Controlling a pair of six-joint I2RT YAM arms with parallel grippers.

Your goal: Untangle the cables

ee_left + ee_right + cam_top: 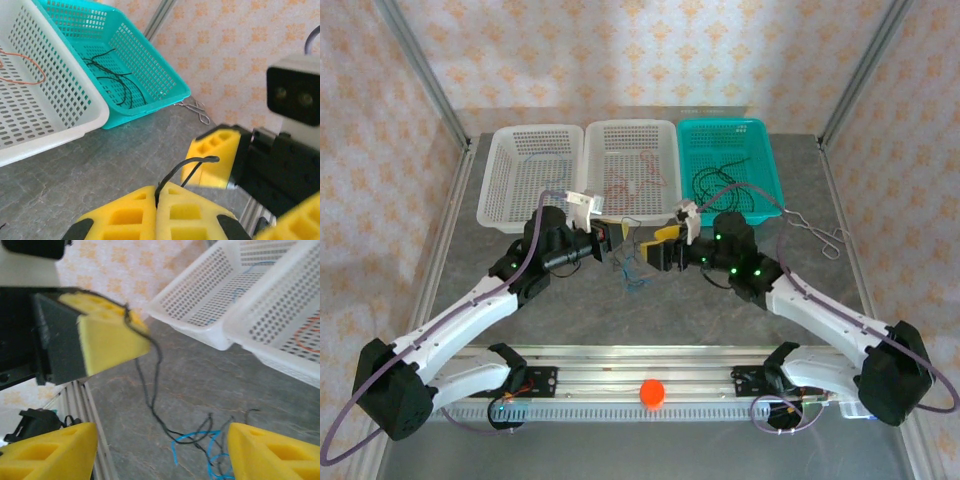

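Baskets: three in a row, two white and one teal (pixel 760 165); the middle basket (pixel 630 127) is white.
Loose cables: one tangle (pixel 632 268) of black and blue strands on the table just in front of the middle basket; I cannot count the strands.
Sorted cables: one red loop (pixel 30 82) inside the middle basket; several black cables (pixel 115 82) in the teal basket to its right.
Left gripper (pixel 157 200): clamped tight on one black strand (pixel 185 165), in front of the middle basket.
Right gripper (pixel 162 440): fingers wide apart, holding nothing, in front of the middle basket and above the tangle.
Forceps (pixel 817 236): one pair, well to the right of the middle basket.

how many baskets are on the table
3: the left white basket and the middle white basket, then the teal basket on the right, side by side along the far edge.
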